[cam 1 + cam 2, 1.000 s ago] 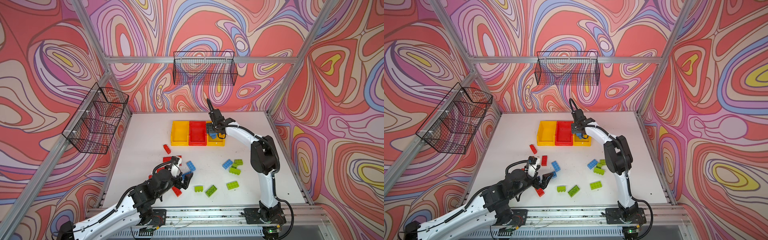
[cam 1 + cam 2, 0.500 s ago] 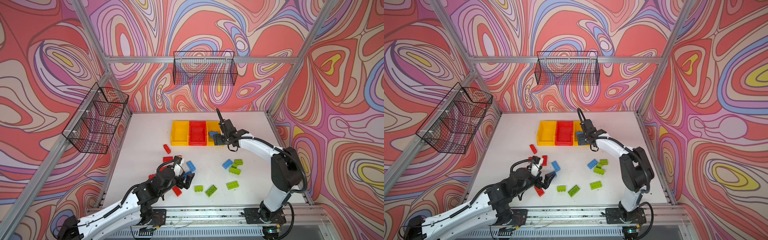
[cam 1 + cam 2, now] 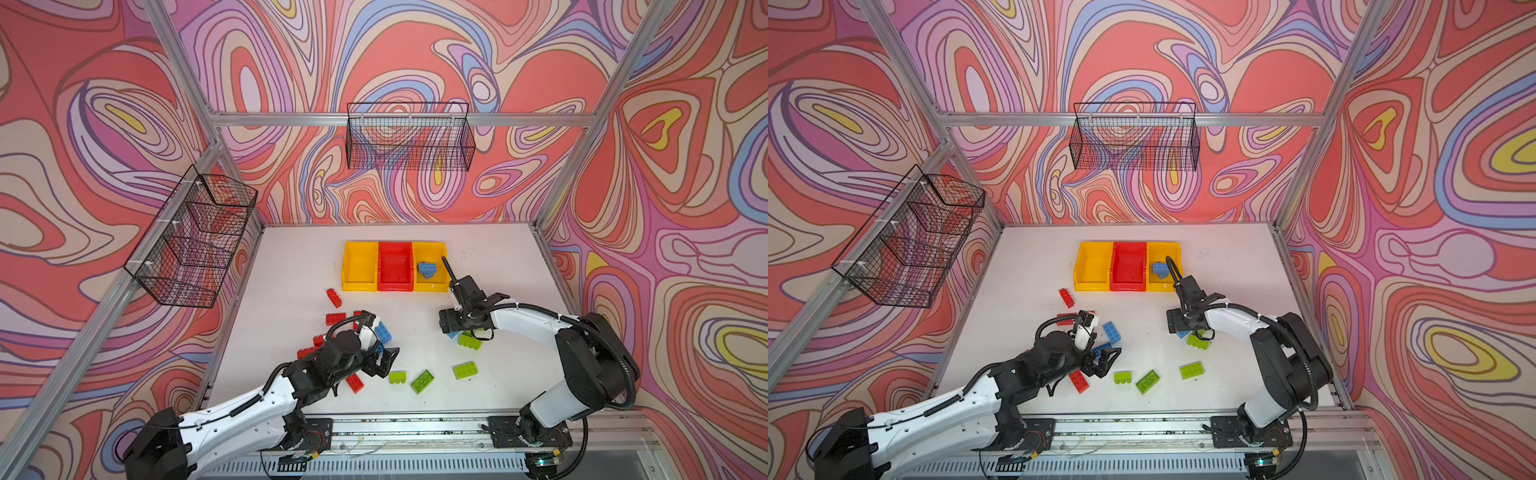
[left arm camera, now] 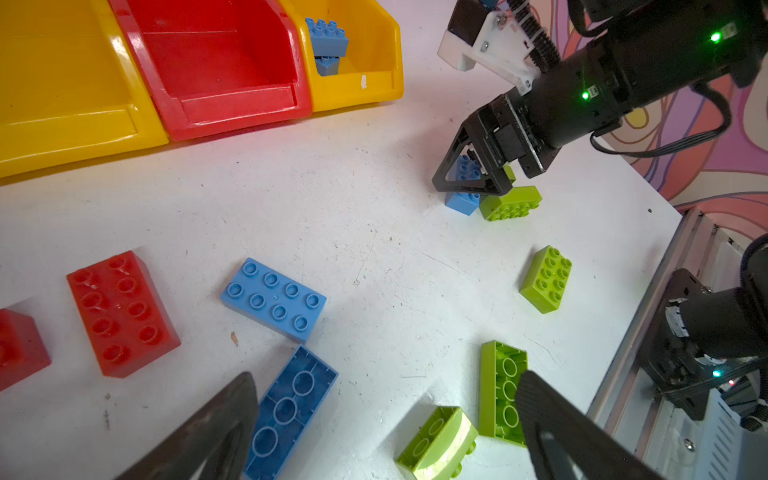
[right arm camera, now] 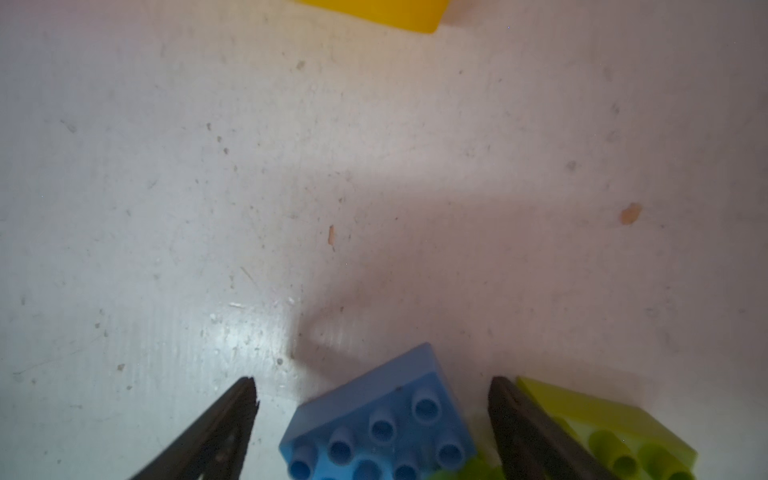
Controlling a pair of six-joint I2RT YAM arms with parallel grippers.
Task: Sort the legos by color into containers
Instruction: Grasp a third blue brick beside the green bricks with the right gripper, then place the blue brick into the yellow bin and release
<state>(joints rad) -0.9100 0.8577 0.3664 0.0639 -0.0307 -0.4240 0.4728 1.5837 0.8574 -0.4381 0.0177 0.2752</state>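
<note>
Three joined containers stand at the back: a yellow bin (image 3: 359, 266), a red bin (image 3: 395, 266) and a yellow bin (image 3: 434, 280) holding blue legos (image 3: 428, 269). My right gripper (image 5: 372, 382) is open and low over the table, its fingers either side of a blue lego (image 5: 382, 424) without touching it. A lime green lego (image 5: 623, 436) lies against one finger's outer side. My left gripper (image 4: 386, 378) is open above an upturned blue lego (image 4: 291, 411) and green legos (image 4: 503, 386). Red legos (image 3: 334, 319) lie left of it.
Another blue lego (image 4: 274, 299) and a red one (image 4: 120, 311) lie studs up near the left gripper. More green legos (image 3: 464, 370) sit toward the front. Black wire baskets (image 3: 409, 137) hang on the back and left walls. The front rail (image 3: 415, 424) edges the table.
My right gripper has drawn back from the right yellow bin and come down around a blue lego beside a green one. My left arm has shifted only slightly.
</note>
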